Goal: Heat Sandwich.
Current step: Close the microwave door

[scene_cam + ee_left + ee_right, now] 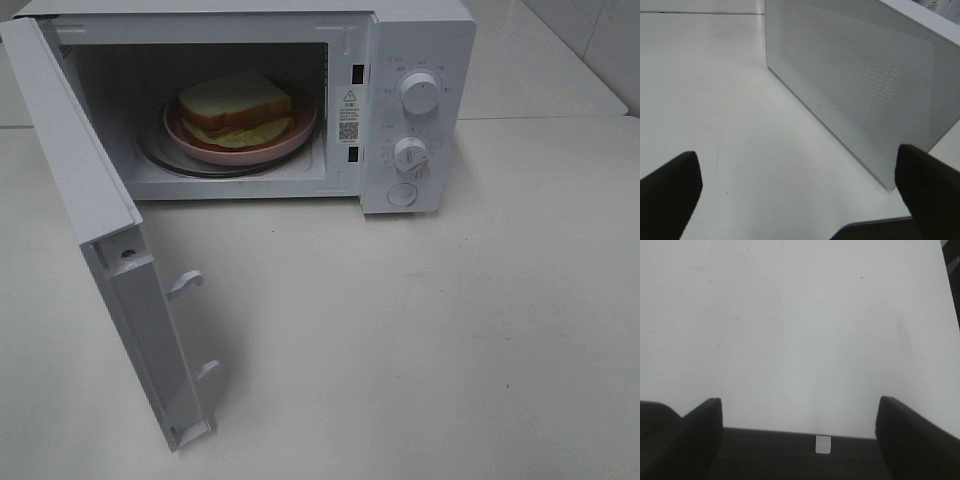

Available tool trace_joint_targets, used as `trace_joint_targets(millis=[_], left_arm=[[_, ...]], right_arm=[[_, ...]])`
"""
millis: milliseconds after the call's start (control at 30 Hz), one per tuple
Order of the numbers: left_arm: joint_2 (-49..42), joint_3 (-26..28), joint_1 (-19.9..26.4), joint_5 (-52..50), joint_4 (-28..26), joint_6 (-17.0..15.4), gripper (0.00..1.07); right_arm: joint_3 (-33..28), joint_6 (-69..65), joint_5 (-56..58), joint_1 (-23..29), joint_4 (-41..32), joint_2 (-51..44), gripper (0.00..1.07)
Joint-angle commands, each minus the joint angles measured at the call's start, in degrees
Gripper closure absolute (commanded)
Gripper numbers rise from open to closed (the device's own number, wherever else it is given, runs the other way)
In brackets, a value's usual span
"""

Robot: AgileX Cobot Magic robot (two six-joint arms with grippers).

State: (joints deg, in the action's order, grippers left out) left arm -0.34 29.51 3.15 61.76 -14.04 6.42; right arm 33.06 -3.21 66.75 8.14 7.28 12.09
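The sandwich (236,103), white bread with green lettuce showing at its edge, lies on a round pink plate (290,138) inside the white microwave (420,40). The microwave door (90,190) is swung wide toward the front left. No arm shows in the high view. In the left wrist view my left gripper (800,187) stands open over the bare table, its black fingers (670,192) wide apart, facing the perforated outer face of the door (860,75). My right gripper (799,432) is open above bare table, nothing between its fingers (700,427).
The plate rests on the glass turntable (170,160). Two white knobs (420,92) and a round button (402,194) are on the microwave's right panel. Two latch hooks (187,284) stick out of the door's edge. White table (420,330) stretches in front and to the right.
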Motion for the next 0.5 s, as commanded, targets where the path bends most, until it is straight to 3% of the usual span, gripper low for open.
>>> trace_joint_targets(millis=[33,500], left_arm=[[-0.9,0.0,0.1,-0.3,-0.1,0.1,0.09],[-0.9,0.0,0.1,-0.3,-0.1,0.1,0.09]], right_arm=[[-1.7,-1.7,-0.5,-2.1,0.2,-4.1,0.31],[-4.5,-1.3,-9.7,-8.3,-2.3,-13.9,0.31]])
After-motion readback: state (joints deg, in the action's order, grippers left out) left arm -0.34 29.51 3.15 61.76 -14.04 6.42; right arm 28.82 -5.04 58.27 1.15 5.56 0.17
